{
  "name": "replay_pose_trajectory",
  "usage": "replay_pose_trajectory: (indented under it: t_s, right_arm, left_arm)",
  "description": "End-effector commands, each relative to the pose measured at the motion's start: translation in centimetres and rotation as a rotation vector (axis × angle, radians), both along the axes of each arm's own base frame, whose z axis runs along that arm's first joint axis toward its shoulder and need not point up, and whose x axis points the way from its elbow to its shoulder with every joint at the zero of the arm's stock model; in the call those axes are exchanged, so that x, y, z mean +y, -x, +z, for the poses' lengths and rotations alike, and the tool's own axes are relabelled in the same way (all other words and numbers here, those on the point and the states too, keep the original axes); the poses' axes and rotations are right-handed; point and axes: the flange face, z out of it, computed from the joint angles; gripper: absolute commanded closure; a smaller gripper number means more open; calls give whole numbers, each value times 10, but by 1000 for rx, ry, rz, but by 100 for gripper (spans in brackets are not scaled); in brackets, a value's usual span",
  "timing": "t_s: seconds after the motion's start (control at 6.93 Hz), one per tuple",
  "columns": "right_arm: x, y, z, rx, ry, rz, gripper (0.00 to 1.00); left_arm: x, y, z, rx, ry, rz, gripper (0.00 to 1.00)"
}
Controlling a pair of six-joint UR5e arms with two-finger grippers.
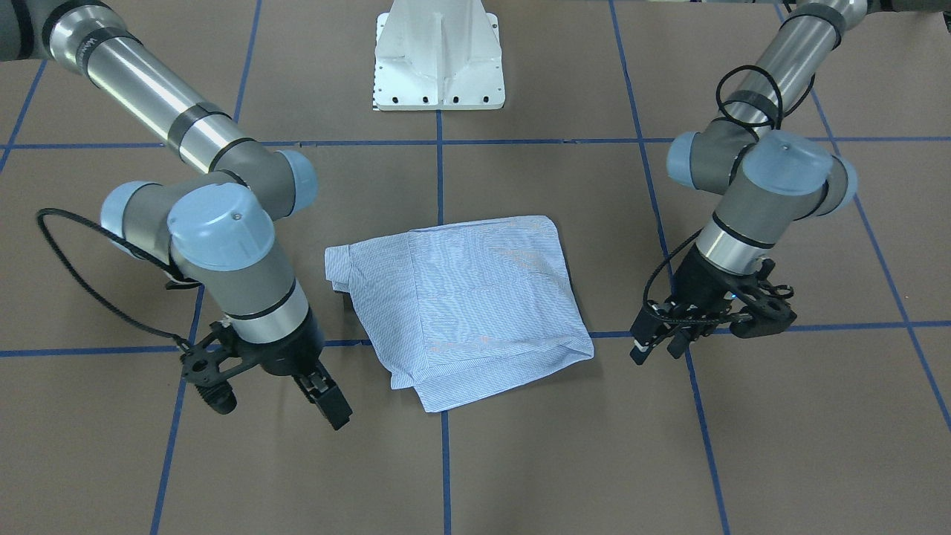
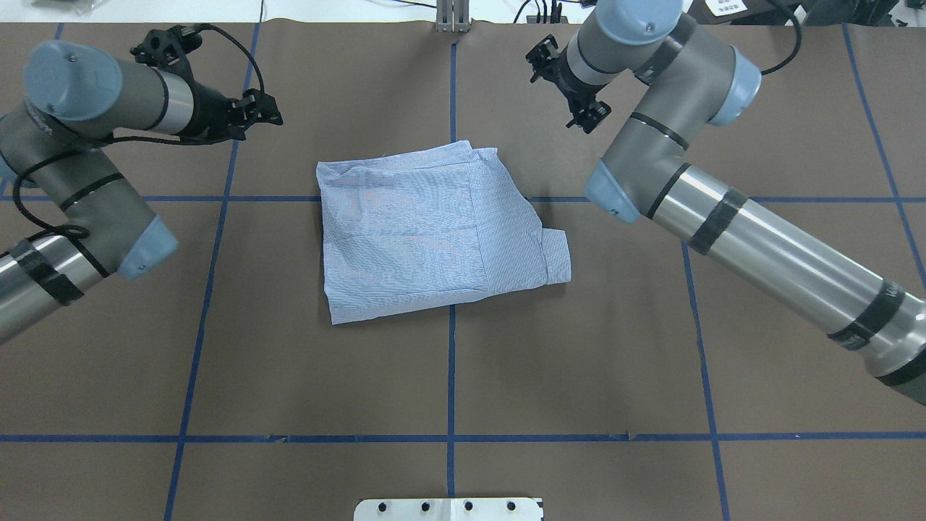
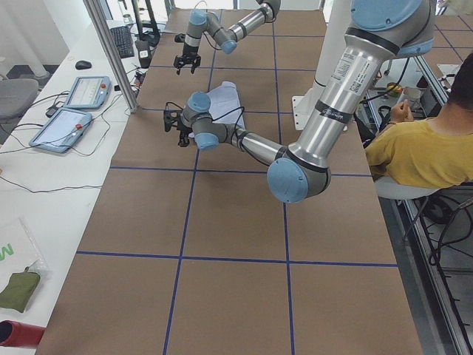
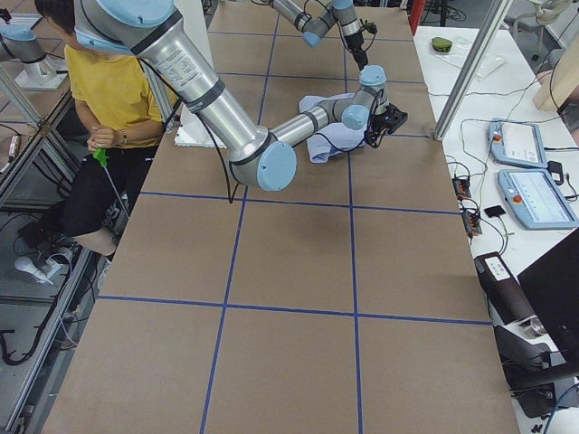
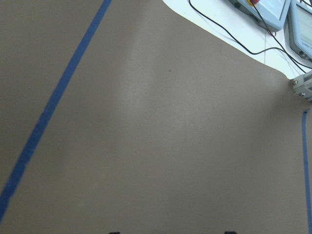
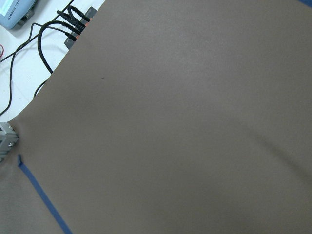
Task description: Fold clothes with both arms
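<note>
The light blue striped shirt point(image 1: 468, 297) point(image 2: 427, 224) lies folded into a rough rectangle at the middle of the brown table, with one small flap sticking out on the robot's right side. My left gripper point(image 1: 657, 348) point(image 2: 264, 108) hovers beside the shirt's left edge, clear of the cloth and open; two fingertips stand far apart at the bottom of the left wrist view. On the other side my right gripper point(image 1: 327, 397) point(image 2: 571, 87) hangs just off the shirt, open and empty. Both wrist views show mostly bare table.
The white pedestal base point(image 1: 438, 59) stands behind the shirt. Blue tape lines point(image 2: 451, 362) cross the brown table. A seated person in a yellow top point(image 3: 429, 148) is beside the table. Control tablets point(image 4: 525, 163) and cables lie on the white bench past the far edge.
</note>
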Motion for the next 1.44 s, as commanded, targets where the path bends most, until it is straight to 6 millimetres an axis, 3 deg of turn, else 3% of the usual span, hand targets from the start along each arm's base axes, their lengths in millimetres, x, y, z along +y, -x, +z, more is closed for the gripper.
replay_pose_trajectory:
  t_s: [0.0, 0.14, 0.29, 0.43, 0.58, 0.72, 0.87, 1.01, 1.15, 1.3]
  right_arm:
    - [2, -105, 73, 67, -112, -200, 0]
    - [4, -167, 92, 94, -170, -314, 0]
    - [25, -213, 124, 150, -251, -436, 0]
    - [49, -247, 159, 218, -335, -556, 0]
    - [67, -291, 186, 242, -373, -646, 0]
    - [71, -330, 201, 252, -392, -713, 0]
    - [92, -359, 226, 272, -415, -769, 0]
    - [104, -390, 254, 291, -452, -813, 0]
    - [115, -410, 269, 286, -438, -799, 0]
    - [129, -416, 281, 247, -431, -788, 0]
  left_arm:
    - [-5, 84, 52, -137, -192, 162, 23]
    - [-8, 124, 76, -194, -266, 215, 23]
    - [-8, 179, 104, -242, -327, 256, 23]
    - [-4, 218, 131, -285, -364, 321, 15]
    - [-1, 247, 148, -317, -383, 373, 1]
    - [0, 282, 158, -325, -385, 383, 0]
    - [27, 295, 191, -299, -369, 435, 0]
    - [51, 308, 182, -296, -397, 430, 0]
    - [53, 325, 186, -312, -402, 408, 0]
    - [51, 335, 194, -385, -444, 417, 0]
